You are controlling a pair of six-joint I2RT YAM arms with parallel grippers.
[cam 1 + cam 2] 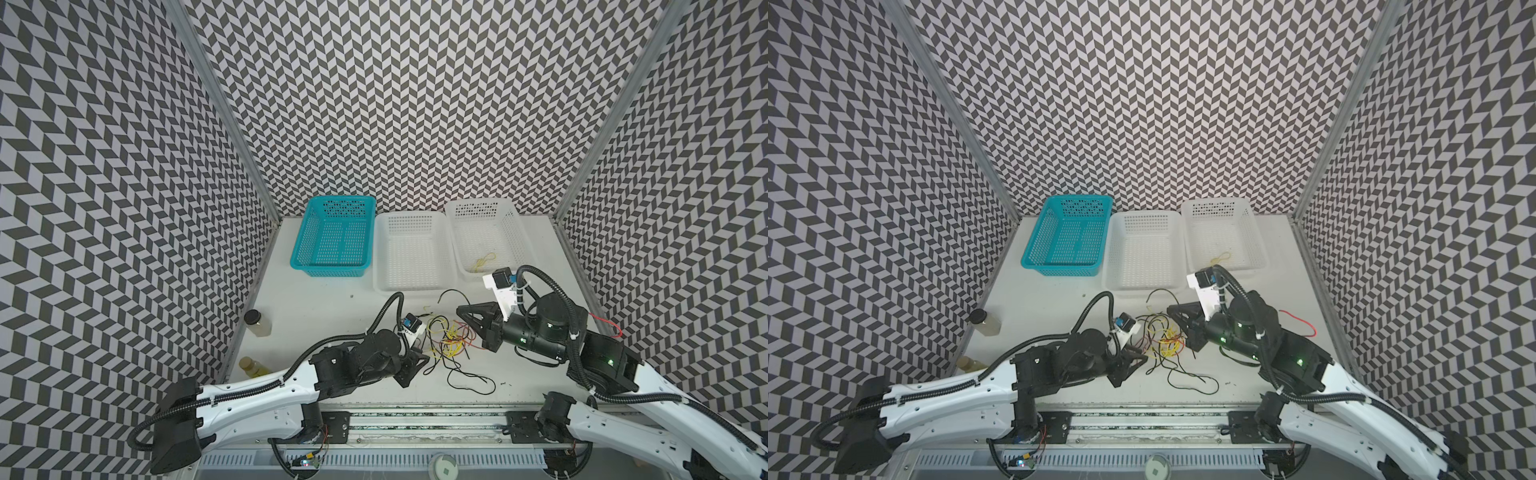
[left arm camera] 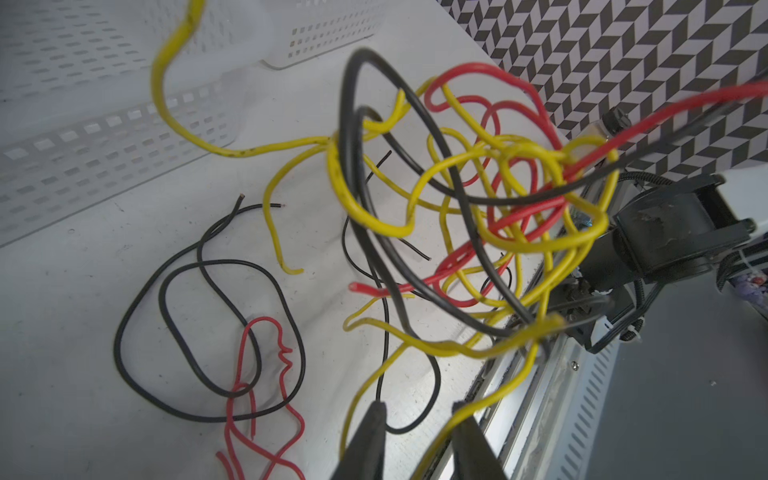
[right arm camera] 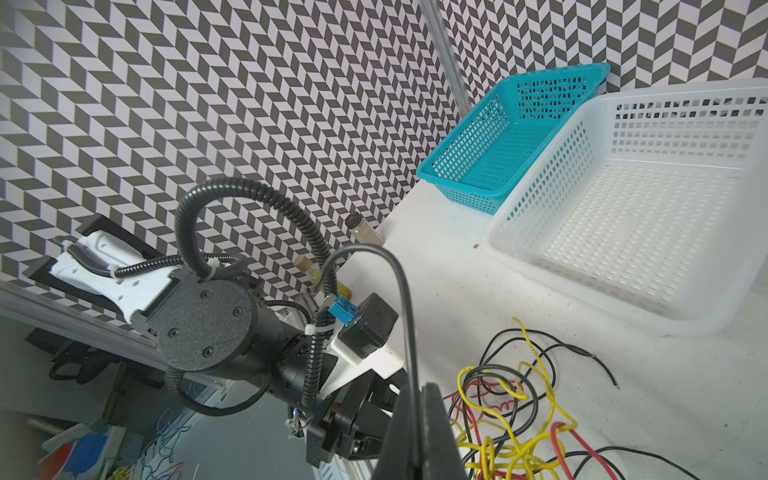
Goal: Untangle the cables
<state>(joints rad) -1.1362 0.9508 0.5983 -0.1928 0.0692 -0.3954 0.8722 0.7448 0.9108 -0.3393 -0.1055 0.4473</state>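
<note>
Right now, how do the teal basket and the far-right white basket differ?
Colour: the teal basket is teal, the far-right white basket is white. Contents: the white one holds a yellow cable; the teal one shows none. Position: teal sits leftmost, white rightmost. Both are perforated and upright.

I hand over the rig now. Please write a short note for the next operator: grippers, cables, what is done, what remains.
Left gripper: jaws apart around yellow and black strands, nothing clamped yet.
Right gripper: shut on a thin black cable.
Tangle of thin black, red and yellow cables: on the white table, between the grippers.
Done: one thin yellow cable lies in the right white perforated plastic basket.
Left to do: nearly the whole tangle.
</note>
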